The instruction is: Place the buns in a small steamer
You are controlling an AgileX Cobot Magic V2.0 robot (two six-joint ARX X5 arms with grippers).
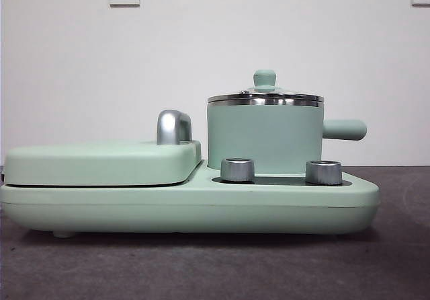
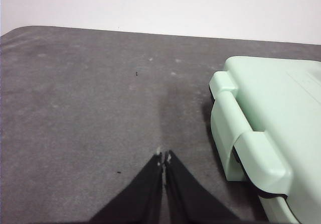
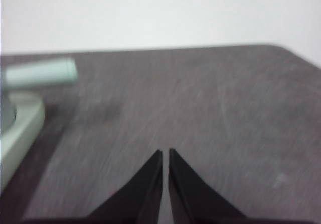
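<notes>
A: Where did we find the small steamer [image 1: 265,133]?

B: On the mint-green appliance base [image 1: 201,206], lid seated, contents hidden. We saw no buns in any view.

A: And the fingers?

B: The left gripper [image 2: 164,157] hung over bare tabletop [image 2: 80,108] beside the griddle lid [image 2: 271,113], fingers pressed together, empty. The right gripper [image 3: 166,152], in blurred view, was nearly closed, near the steamer's handle [image 3: 42,72].

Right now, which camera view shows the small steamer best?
The front view: the small steamer stands whole there, lid on, side handle in profile. The right wrist view shows only its blurred handle and part of the base. The left wrist view shows none of it.
</notes>
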